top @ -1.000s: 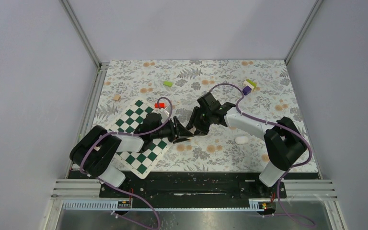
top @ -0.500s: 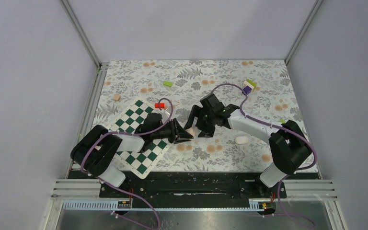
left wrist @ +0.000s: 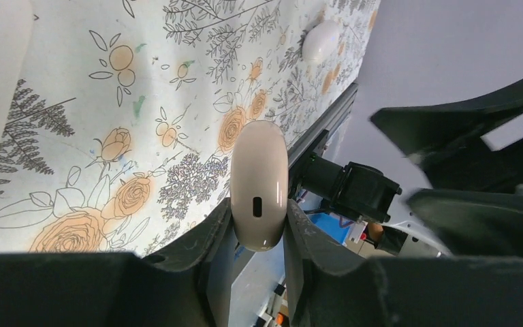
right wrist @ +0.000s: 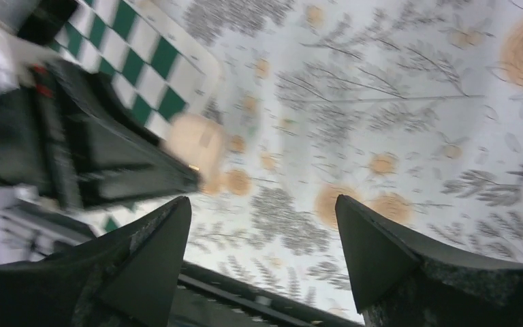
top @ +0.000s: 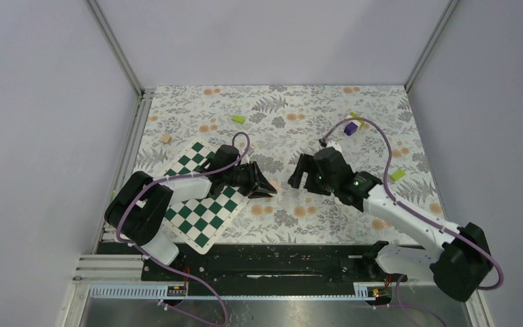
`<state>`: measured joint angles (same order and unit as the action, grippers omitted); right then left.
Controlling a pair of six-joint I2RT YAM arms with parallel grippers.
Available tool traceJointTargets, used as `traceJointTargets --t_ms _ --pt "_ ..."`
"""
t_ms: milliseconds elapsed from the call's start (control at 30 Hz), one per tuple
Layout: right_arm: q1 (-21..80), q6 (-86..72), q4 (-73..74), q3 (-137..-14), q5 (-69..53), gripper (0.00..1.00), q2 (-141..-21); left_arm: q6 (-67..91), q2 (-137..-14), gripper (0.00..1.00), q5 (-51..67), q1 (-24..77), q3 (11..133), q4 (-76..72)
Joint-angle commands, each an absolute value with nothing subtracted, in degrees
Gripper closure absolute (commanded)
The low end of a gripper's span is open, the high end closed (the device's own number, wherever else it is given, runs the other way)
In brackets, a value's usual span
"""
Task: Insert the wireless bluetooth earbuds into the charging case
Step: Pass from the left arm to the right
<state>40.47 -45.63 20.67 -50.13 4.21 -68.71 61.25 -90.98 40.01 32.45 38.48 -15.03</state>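
Left end effector (left wrist: 259,221) clamped on the small white rounded plastic charging case (left wrist: 259,182). We note it just off the green-and-white chessboard mat (top: 201,214), over the floral tabletop (top: 279,116). Right end effector (right wrist: 262,204) near, fingers apart, empty.

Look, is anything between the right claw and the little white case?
No, nothing visible. The right gripper is open and faces the charging case, pinched in the left gripper, with only a gap between.

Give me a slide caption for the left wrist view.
Left gripper clamps the white charging case, floral table cover behind.
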Motion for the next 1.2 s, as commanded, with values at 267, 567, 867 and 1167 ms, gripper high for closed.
traceJointTargets --t_ms 267,567,867,1167 --pt "40.00 -46.40 -15.50 -26.96 -4.48 0.19 -56.60 60.22 -86.95 1.00 47.20 32.25 44.22 -6.12" --pt "31.27 -68.36 -48.68 -17.97 -18.68 0.27 -59.51 72.84 -82.27 1.00 55.97 32.14 37.65 -39.83" --pt "31.28 -70.58 -56.01 -18.41 -22.67 0.32 -61.07 80.42 -83.68 1.00 57.10 32.17 37.48 -54.15" --pt "31.29 -70.56 -56.28 -19.12 -25.00 0.44 -60.71 94.36 -90.97 1.00 56.62 32.12 36.44 -76.20"
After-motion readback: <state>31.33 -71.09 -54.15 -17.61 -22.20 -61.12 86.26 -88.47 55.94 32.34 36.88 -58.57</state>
